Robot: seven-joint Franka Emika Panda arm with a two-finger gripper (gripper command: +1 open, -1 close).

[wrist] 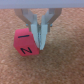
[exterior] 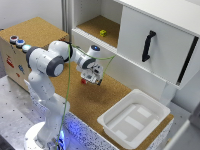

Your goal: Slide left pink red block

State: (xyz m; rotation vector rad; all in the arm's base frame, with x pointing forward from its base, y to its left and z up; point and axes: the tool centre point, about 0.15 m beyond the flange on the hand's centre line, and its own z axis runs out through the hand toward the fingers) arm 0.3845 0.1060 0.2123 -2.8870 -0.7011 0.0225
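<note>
Wrist view: pink red block (wrist: 25, 43) on cork tabletop (wrist: 60, 70), black marks on two faces, just beside one finger (wrist: 42, 36) of gripper (wrist: 38, 37); jaws nearly together, not clamped on block. Exterior view: gripper (exterior: 92, 80) low over cork; white tray (exterior: 133, 118) towards exterior view's right.
</note>
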